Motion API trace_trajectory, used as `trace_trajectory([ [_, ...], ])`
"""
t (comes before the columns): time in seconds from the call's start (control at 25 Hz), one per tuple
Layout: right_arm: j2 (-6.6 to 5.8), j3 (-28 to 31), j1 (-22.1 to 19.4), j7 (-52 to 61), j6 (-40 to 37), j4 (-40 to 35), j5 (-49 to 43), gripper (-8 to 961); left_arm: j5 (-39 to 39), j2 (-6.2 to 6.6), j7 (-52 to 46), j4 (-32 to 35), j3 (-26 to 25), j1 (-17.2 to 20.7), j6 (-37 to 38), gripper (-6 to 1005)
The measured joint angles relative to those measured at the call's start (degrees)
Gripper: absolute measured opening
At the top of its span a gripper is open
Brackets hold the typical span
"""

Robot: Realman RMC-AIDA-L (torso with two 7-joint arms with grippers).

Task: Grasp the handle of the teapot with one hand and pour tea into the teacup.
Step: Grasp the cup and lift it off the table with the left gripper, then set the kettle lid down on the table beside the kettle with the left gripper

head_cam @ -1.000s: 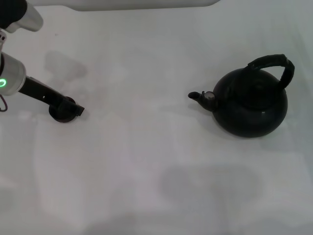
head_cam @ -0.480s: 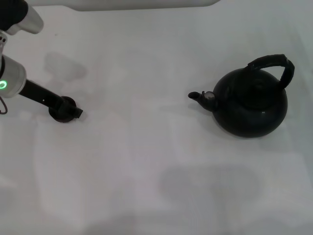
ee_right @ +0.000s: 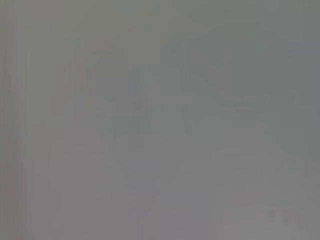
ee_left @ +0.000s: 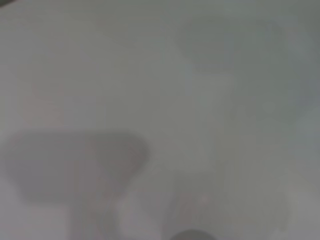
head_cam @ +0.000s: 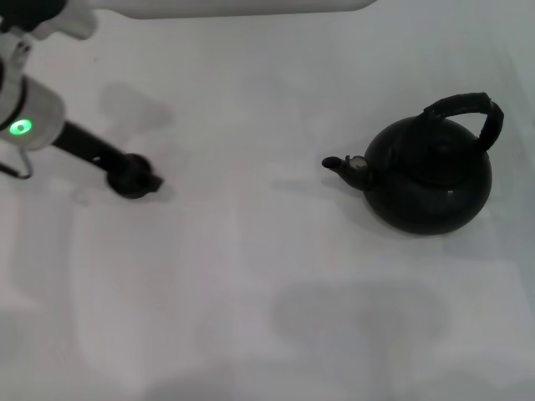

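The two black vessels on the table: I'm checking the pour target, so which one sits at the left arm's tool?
The teacup, small, low and handleless, at the left tool. The teapot stands far right, large, with an arched handle.

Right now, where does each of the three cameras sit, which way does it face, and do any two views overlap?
Head view: on the robot's head, looking forward and down at the white table; shows the teapot, its handle, and the left arm ending in the left gripper over a small dark thing, possibly the teacup.
Left wrist view: on the left arm's wrist, facing bare white tabletop with soft shadows; none of the robot's body is identifiable.
Right wrist view: on the right arm's wrist, facing a featureless grey surface; no body shows.
Shared: only the tabletop, between head and left wrist views.
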Motion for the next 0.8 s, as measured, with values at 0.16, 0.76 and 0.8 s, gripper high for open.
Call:
trace_trajectory([
  [0.16,0.00,0.00,-0.05,0.00,0.00,-0.05,0.00,869,-4.28,-0.06,-0.05,-1.21,4.84,-2.13,2.05,706],
  [0.76,0.00,-0.15,-0.01,0.92,-0.02,-0.28,-0.34,868,-17.14,-0.43,-0.79,-7.61,27.55,-10.86,10.72,720],
  [0.8,0.00,-0.16,-0.01,1.06,-0.02,-0.29,-0.34,868,-17.17,-0.51,-0.81,-7.65,28.15,-11.05,11.07,721],
])
